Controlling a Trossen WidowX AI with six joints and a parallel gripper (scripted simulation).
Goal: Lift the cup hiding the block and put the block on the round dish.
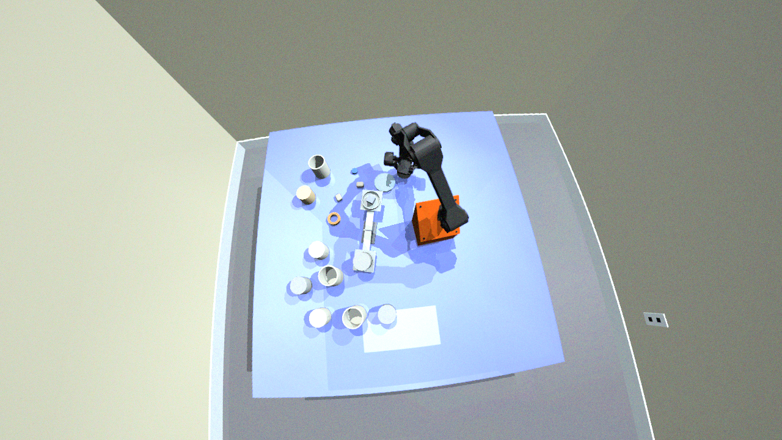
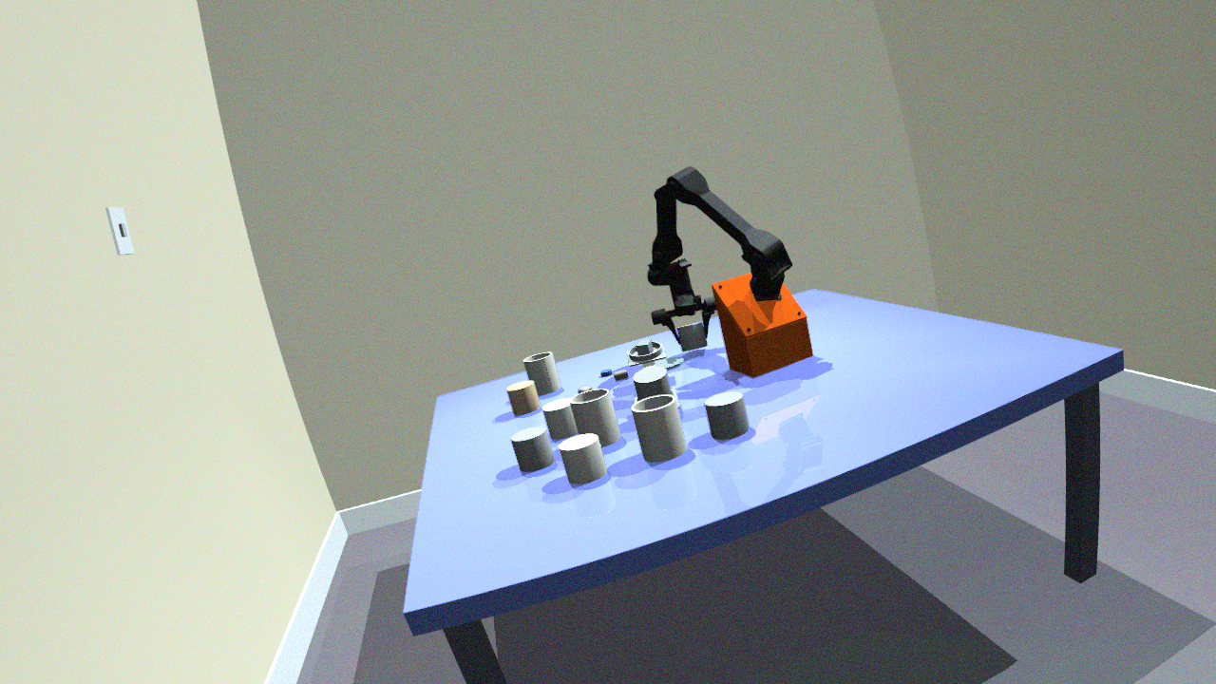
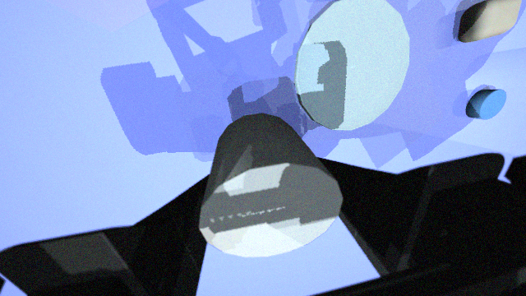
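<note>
My gripper (image 1: 403, 165) (image 2: 692, 333) (image 3: 262, 170) is shut on a grey cup (image 2: 692, 338) (image 3: 271, 205), held upside down in the air. In the wrist view it hangs beside the pale round dish (image 1: 385, 182) (image 2: 674, 363) (image 3: 370, 66), on the side away from the blue disc. The grey block (image 1: 370, 200) (image 2: 646, 347) sits uncovered inside the ring at the balance's far end, close to the dish. The balance (image 1: 367, 241) carries the other cup (image 1: 363, 261) (image 2: 651, 380) at its near end. The dish bears nothing but shadow.
Beyond the balance are a tall open cup (image 1: 320, 168) (image 2: 542, 374), a tan cylinder (image 1: 306, 195) (image 2: 522, 398), an orange ring (image 1: 328, 219), a blue disc (image 1: 354, 170) (image 3: 491, 104) and small beige pieces. Several cups stand near a white sheet (image 1: 407, 333). The orange base (image 1: 429, 221) (image 2: 773, 344) carries the arm.
</note>
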